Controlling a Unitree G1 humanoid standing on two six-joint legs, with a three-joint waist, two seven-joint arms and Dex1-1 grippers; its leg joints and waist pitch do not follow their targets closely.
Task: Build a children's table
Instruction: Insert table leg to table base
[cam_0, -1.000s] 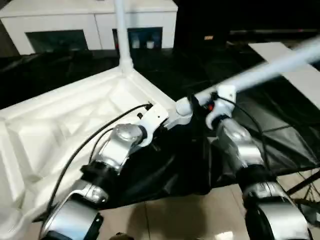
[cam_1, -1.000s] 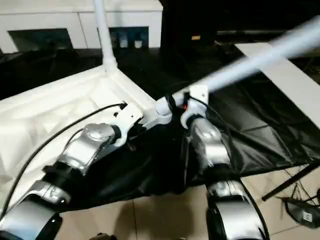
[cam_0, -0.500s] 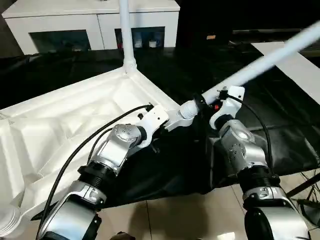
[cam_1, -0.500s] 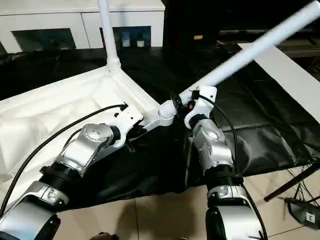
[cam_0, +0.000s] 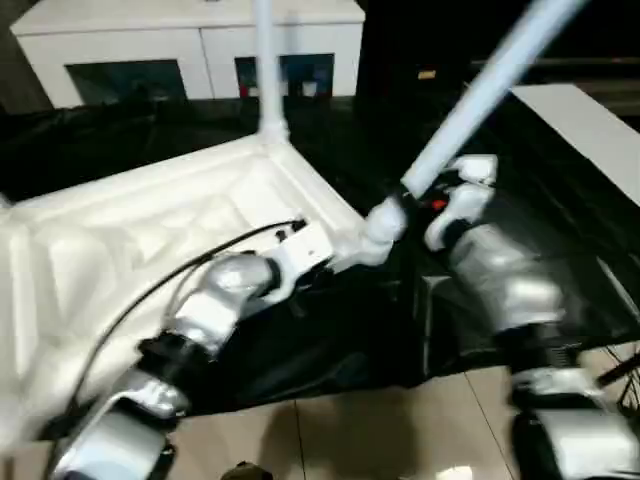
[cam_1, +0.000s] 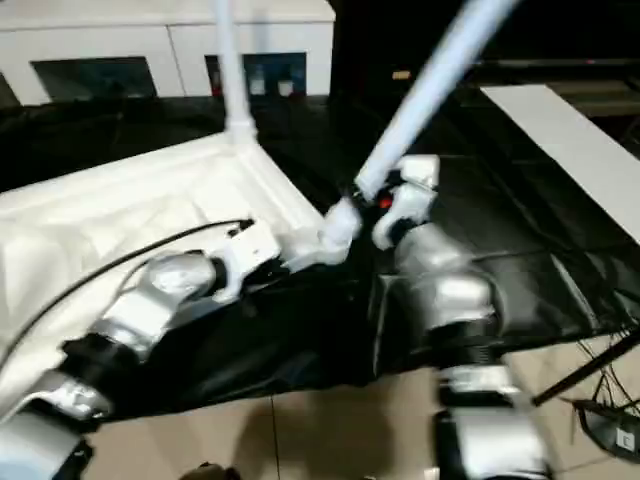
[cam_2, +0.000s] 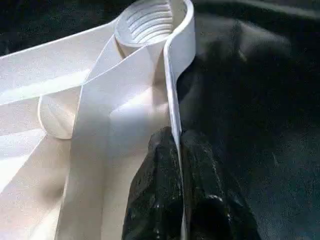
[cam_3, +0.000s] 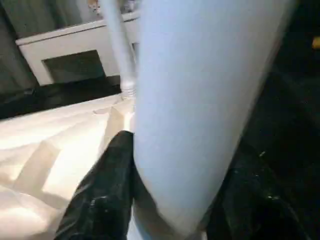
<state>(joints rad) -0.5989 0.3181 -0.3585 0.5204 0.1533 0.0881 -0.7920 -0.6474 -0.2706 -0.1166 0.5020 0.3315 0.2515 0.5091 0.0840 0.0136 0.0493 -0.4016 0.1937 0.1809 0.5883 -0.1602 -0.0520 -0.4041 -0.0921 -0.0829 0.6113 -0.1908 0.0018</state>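
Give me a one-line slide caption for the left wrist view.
Left gripper pinching the rim of the upturned white tabletop, just short of an empty threaded corner socket.

White table parts against black cloth

The tabletop (cam_0: 120, 240) was plain white, its ribbed underside white too, as were the upright leg (cam_0: 268, 70) and the slanted leg (cam_0: 480, 90). The bench (cam_0: 340, 340) wore black drapery. Both claws' fingers (cam_2: 165, 200) were black, the forearms (cam_0: 500, 290) silver. The cabinet (cam_0: 150, 40) was white, the floor (cam_0: 350, 440) pale beige tile.
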